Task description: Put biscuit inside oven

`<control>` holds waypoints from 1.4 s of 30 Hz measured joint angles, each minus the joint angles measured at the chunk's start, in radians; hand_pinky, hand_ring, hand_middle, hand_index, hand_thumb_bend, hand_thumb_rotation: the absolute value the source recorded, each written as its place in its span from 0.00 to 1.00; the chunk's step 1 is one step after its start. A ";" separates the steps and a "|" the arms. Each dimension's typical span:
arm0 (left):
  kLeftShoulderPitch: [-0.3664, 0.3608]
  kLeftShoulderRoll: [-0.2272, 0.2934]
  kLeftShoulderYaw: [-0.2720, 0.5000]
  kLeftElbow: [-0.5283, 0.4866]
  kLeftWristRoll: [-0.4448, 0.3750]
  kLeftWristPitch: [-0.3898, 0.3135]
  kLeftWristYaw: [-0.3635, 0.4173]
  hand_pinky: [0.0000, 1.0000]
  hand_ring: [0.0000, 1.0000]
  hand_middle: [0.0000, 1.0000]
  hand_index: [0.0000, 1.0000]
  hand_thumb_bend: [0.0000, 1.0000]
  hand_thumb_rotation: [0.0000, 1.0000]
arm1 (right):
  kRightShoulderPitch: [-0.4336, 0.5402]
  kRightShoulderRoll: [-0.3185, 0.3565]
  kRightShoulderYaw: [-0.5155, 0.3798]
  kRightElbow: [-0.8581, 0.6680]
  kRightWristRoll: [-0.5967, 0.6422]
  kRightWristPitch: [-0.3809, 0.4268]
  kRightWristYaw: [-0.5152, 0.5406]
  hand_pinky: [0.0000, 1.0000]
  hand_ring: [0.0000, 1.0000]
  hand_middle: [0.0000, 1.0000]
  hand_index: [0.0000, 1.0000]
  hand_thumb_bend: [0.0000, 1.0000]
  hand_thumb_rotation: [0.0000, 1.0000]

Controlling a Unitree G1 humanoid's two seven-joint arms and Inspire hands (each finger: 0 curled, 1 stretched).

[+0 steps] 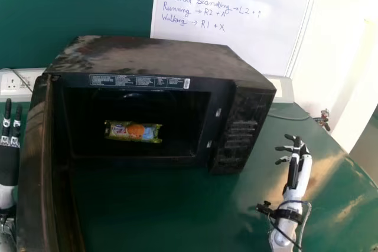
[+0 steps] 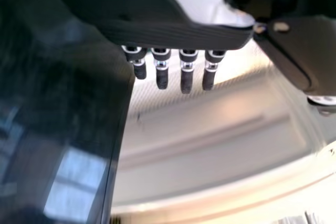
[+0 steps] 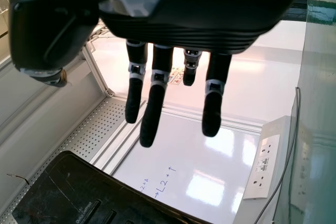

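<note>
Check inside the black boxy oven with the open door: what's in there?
In the black boxy oven: one oblong biscuit packet, green, yellow and blue with a round orange patch. It covers whatever is right behind it; the dark corners can't be made out.

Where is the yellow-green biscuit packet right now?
In the head view, the yellow-green biscuit packet is inside the black box-shaped oven, left of its control panel, behind the open doorway.
</note>
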 measured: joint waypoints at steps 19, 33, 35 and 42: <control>0.022 0.055 -0.115 -0.062 0.055 -0.022 -0.317 0.00 0.00 0.24 0.25 0.00 0.03 | 0.001 0.005 -0.007 -0.005 -0.028 0.000 -0.009 0.24 0.29 0.38 0.62 0.73 1.00; 0.047 0.020 -0.143 -0.098 0.086 -0.184 -0.385 0.00 0.12 0.48 0.47 0.51 0.00 | 0.001 0.007 -0.012 -0.006 -0.029 0.000 0.001 0.23 0.28 0.38 0.62 0.71 1.00; 0.049 0.021 -0.148 -0.098 0.095 -0.189 -0.384 0.00 0.09 0.47 0.48 0.51 0.00 | 0.001 0.007 -0.013 -0.006 -0.031 0.000 0.000 0.23 0.28 0.38 0.62 0.72 1.00; 0.068 0.021 -0.158 -0.111 0.106 -0.197 -0.351 0.00 0.08 0.47 0.49 0.51 0.00 | 0.001 0.008 -0.017 -0.006 -0.031 0.000 0.001 0.23 0.28 0.37 0.61 0.76 1.00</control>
